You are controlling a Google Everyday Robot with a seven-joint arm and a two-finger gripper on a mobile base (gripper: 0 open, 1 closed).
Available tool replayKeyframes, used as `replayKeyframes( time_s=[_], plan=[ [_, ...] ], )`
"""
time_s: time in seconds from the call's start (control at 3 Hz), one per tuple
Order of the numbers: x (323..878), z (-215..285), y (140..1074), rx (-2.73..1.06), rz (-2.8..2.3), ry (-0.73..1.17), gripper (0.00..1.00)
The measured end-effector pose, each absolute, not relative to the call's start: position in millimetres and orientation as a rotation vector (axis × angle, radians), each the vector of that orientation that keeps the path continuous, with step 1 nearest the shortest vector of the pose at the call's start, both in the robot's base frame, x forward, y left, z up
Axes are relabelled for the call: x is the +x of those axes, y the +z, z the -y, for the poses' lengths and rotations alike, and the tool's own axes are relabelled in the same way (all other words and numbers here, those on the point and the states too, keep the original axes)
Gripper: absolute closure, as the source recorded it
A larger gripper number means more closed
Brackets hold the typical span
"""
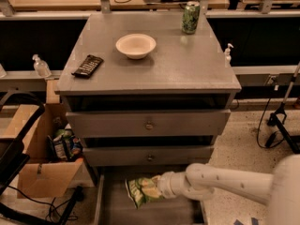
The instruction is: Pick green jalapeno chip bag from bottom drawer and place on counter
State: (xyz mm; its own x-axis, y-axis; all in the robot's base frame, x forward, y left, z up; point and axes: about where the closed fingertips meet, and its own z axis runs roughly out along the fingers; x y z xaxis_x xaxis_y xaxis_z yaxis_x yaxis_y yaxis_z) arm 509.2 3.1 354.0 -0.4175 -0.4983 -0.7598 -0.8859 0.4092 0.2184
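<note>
Half done approx: gripper (159,187) clamped on green jalapeno chip bag (140,191) over bottom drawer (136,214) (bag looks lifted); still to do: place on counter (159,71).

Single camera view, set high in front of the cabinet (149,124) and facing down and forward: the counter (187,69) fills the centre at middle range, the bottom drawer (117,211) meets the lower edge, where the gripper (161,187) clasps the green jalapeno chip bag (143,190).

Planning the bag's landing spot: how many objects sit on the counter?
3: white bowl mid-back, green can back right, flat black object at left edge; none looks hidden. The gripper is down at the green jalapeno chip bag over the bottom drawer.
</note>
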Motion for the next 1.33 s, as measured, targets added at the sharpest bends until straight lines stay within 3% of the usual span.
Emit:
replayKeyframes(
  time_s=[0.67,1.33],
  plan=[
    [427,-6,492,-1.151,-2.047,0.768,1.0],
    [411,-4,516,-1.22,-2.031,0.709,1.0]
  ],
)
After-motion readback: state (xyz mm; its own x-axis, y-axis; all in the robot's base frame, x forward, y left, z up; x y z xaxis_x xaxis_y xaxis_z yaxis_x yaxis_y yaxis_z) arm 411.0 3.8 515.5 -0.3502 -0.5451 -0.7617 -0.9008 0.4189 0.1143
